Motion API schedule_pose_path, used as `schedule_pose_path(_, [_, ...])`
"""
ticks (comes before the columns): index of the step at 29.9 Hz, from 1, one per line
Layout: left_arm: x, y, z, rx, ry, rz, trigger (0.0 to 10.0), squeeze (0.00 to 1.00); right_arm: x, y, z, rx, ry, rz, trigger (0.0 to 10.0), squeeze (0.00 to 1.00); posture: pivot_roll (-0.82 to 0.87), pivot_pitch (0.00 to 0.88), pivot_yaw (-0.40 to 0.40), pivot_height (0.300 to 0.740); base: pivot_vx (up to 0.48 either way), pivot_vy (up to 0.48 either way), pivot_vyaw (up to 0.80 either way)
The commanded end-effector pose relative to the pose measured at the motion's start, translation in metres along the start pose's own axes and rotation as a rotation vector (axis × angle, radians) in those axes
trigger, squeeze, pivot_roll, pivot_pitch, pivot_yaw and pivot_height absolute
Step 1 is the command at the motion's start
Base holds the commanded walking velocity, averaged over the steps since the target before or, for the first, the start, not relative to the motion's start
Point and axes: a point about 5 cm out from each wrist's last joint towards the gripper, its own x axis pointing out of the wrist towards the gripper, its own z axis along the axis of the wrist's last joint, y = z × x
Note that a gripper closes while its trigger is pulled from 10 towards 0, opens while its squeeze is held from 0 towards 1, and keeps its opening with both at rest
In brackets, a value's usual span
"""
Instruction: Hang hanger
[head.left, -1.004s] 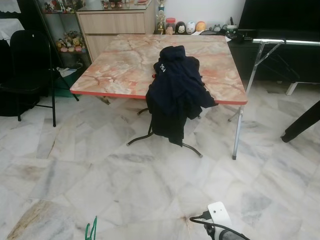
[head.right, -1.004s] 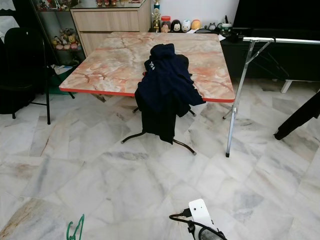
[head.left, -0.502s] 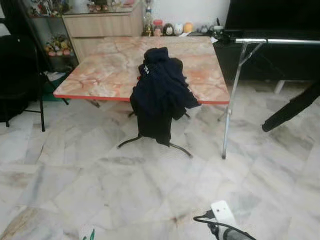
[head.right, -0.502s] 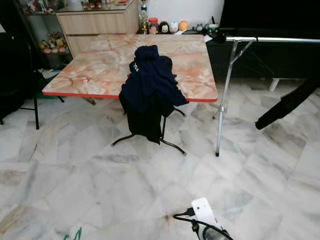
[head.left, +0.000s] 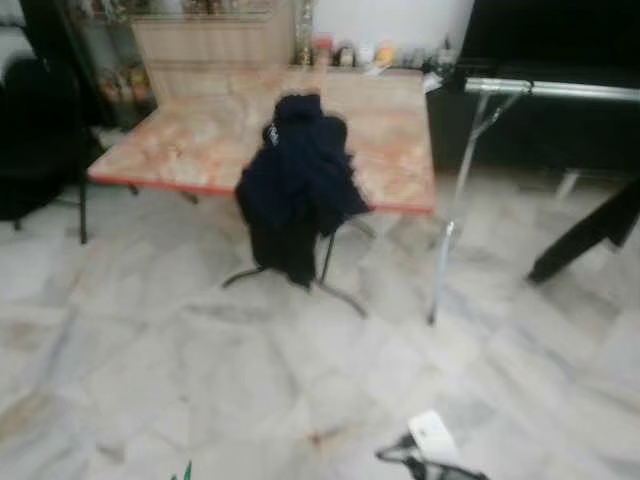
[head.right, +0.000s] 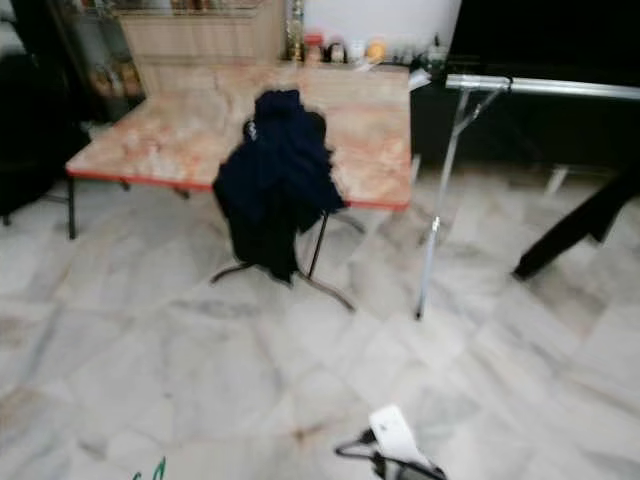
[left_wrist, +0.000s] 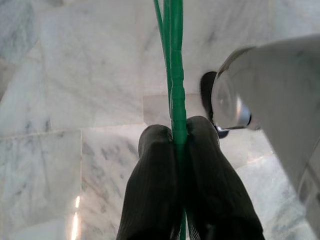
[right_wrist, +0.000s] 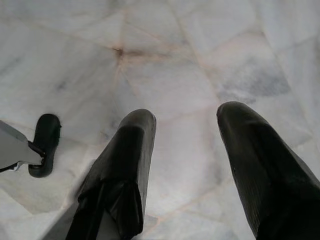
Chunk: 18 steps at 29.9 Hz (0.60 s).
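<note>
Green hanger (left_wrist: 174, 60) pinched betw. left gripper's (left_wrist: 181, 131) two black fingers, its wires running straight out past the tips over marble floor (left_wrist: 80, 75). Hanger tip peeks in at bottom of head view, low on robot's left. Right gripper (right_wrist: 186, 117) hangs w/ fingers spread, nothing betw. them. Well ahead of both: table (head.left: 190, 140) w/ dark garment (head.left: 297, 185) draped on it; metal rack (head.left: 480, 110) further right. Head views blurred.

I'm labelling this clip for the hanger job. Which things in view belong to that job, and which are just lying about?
Job:
green hanger, pinched in the left gripper
metal rail, a likely place to hang it

Lying about:
dark garment draped at the table edge
open right gripper over the floor
</note>
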Motion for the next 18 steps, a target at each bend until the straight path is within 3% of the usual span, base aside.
schedule_pose_path(1, [-0.0012, -0.0006, -0.0036, 0.001, 0.005, -0.006, 10.0, 0.00, -0.0012, -0.0082, -0.0029, 0.003, 0.007, -0.022, 10.0, 0.00, -0.11, 0.000, 0.026, 0.740, 0.000, -0.401, 0.00])
schedule_pose_path(9, [-0.0029, 0.0051, -0.0078, -0.012, 0.016, 0.008, 10.0, 0.00, -0.0007, -0.0093, 0.0006, -0.004, 0.000, -0.021, 10.0, 0.00, -0.11, 0.000, 0.017, 0.740, 0.000, -0.402, 0.00])
schedule_pose_path(18, [0.0003, -0.0038, 0.0000, -0.016, 0.000, -0.001, 10.0, 0.00, -0.0006, -0.0109, 0.0026, 0.001, -0.007, -0.022, 10.0, 0.00, -0.12, 0.000, 0.011, 0.740, 0.000, -0.405, 0.00])
